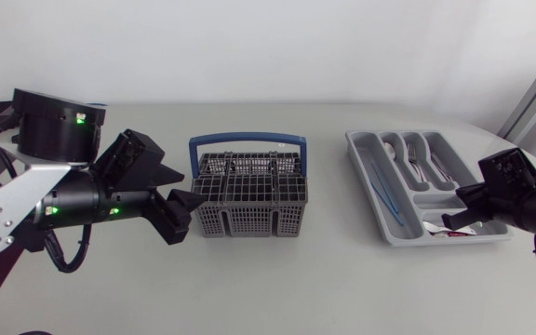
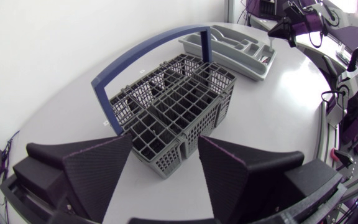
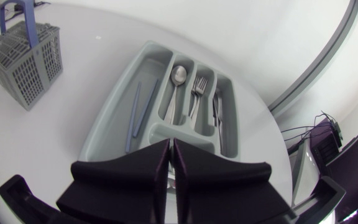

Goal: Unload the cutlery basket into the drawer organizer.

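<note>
The grey cutlery basket (image 1: 249, 194) with a blue handle (image 1: 247, 140) stands mid-table; no cutlery shows through its grid top. My left gripper (image 1: 187, 212) is open just left of the basket, whose near corner (image 2: 166, 163) lies ahead of the gap between its fingers (image 2: 98, 171). The grey drawer organizer (image 1: 372, 177) lies to the right and holds a spoon (image 3: 178, 78), a fork (image 3: 197, 88), a knife (image 3: 219, 115) and thin blue sticks (image 3: 134, 111). My right gripper (image 1: 461, 207) is shut over the organizer's near cross compartment, its fingers (image 3: 157, 163) pressed together with nothing seen between them.
A small white and red item (image 1: 454, 230) lies in the organizer's front compartment. Bare table (image 1: 333, 279) stretches between basket and organizer and along the front. The table's rounded edge (image 3: 260, 106) runs just beyond the organizer.
</note>
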Controlling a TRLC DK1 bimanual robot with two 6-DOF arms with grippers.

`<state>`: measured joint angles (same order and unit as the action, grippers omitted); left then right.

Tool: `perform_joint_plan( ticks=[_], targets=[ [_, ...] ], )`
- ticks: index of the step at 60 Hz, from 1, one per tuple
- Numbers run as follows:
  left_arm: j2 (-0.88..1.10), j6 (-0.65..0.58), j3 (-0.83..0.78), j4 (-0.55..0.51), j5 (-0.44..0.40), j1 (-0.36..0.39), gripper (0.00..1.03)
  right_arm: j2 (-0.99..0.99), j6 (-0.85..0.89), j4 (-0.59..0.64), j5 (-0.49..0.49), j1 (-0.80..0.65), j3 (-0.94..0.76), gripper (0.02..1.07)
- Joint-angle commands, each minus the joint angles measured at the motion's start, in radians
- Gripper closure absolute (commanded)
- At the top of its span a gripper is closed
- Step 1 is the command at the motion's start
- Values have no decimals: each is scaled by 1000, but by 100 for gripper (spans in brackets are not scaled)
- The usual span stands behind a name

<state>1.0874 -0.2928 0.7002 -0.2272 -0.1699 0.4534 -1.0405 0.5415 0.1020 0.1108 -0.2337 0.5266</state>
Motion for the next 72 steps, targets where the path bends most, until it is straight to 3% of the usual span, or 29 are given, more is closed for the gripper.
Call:
perform_joint_plan(
  ticks=[1,35,44,47,53,58,72],
  targets=[
    [9,-26,-2,-3,7,-9,11,-36,51,-58,-36,-10,-57,101],
    [-1,-29,-5,-17,7,-10,11,-389,132,-430,-151,-7,-151,99],
    [-4,-29,-10,-20,7,-12,11,-389,129,-435,-166,7,-152,70],
    [-6,-31,-10,-20,7,-13,11,-383,130,-435,-175,16,-154,53],
    [-11,-31,-11,-20,7,-13,11,-346,132,-426,-180,23,-155,32],
    [-9,-31,-11,-20,7,-13,11,-289,130,-387,-180,28,-151,26],
    [-9,-29,-10,-18,7,-13,11,-24,75,-157,-149,82,-105,26]
  ],
)
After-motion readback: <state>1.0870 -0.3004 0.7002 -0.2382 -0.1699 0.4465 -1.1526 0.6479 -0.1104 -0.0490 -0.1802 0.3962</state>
